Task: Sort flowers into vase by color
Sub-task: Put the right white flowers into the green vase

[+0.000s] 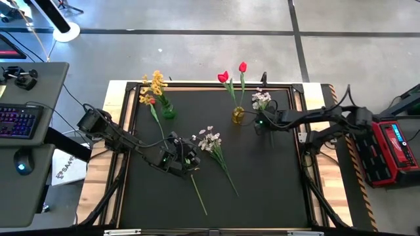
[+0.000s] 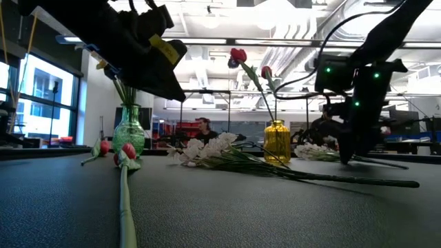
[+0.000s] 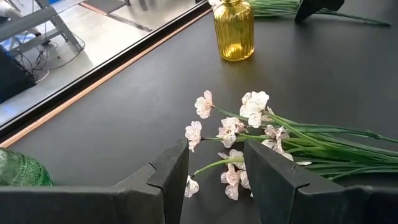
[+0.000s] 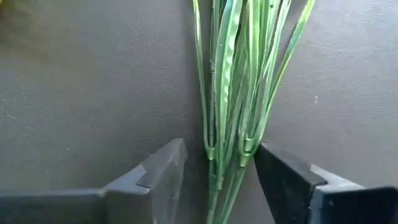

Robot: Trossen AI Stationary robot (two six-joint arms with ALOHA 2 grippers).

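Note:
A green vase (image 1: pixel 168 111) at the far left holds the yellow blossom spray (image 1: pixel 156 82). A yellow vase (image 1: pixel 237 116) holds two red tulips (image 1: pixel 224 77). Beside the green vase lies another red tulip (image 2: pixel 127 151), its stem running toward the near edge. One white spray (image 3: pixel 249 118) lies mid-table. My left gripper (image 3: pixel 214 155) hangs open over it, a finger on either side of the blossoms. A second white spray (image 1: pixel 261 98) lies right of the yellow vase. My right gripper (image 4: pixel 217 155) points down, open, straddling its green stems (image 4: pixel 233 93).
The black mat's raised frame (image 1: pixel 298 92) borders the work area. A desk with a keyboard (image 1: pixel 20 121) stands to the left and a red box (image 1: pixel 394 147) to the right. A person (image 2: pixel 203 127) shows in the room beyond the table. Bare mat lies at the near right.

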